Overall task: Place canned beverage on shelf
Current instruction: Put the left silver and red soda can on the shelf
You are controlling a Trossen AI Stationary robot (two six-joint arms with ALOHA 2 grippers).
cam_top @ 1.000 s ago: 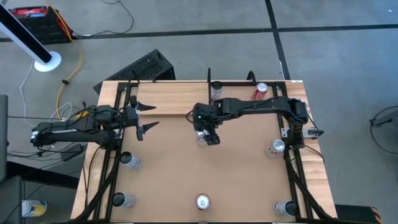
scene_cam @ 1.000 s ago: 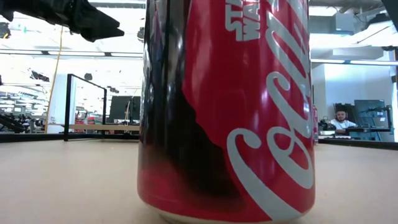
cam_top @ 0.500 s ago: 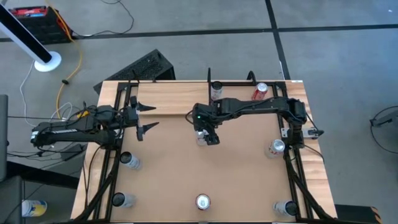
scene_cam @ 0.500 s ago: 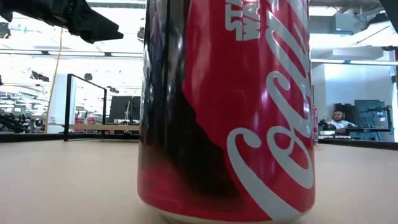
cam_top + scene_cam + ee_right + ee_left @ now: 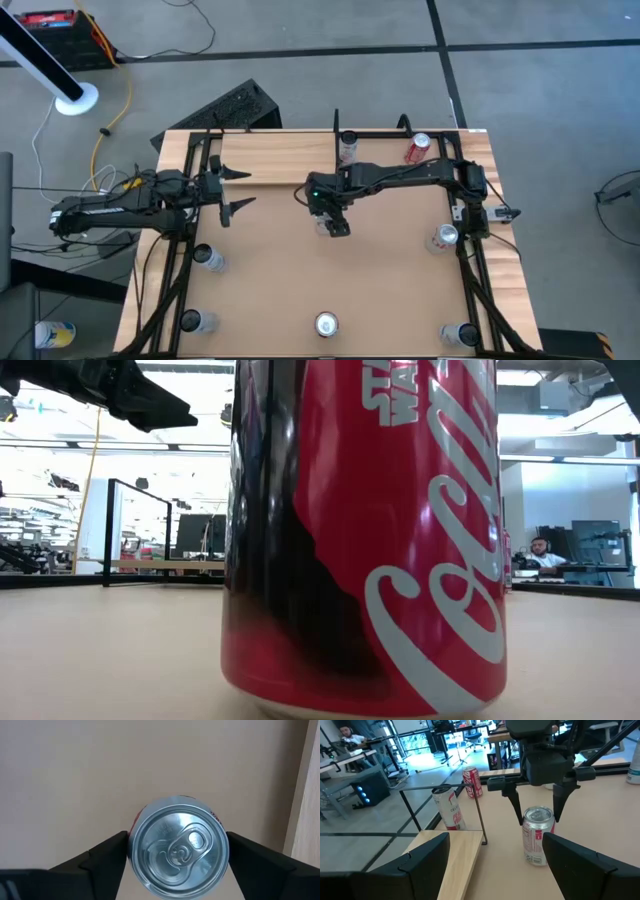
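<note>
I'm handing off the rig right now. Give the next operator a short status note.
Right gripper: open, straddling the upright silver-topped can at table centre, fingers either side, no grip visible.
Left gripper: open, waiting at the table's left over the shelf.
Done: approach and alignment over the can.
Left: close, lift, set the can on the shelf. Other cans stand around the table.

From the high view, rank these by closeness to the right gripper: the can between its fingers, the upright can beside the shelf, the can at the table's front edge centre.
Measured from the right gripper:
1. Can between its fingers, mid-table, directly under the gripper.
2. Upright can beside the shelf, toward the back of the table.
3. Can at the front edge centre, farthest.
</note>
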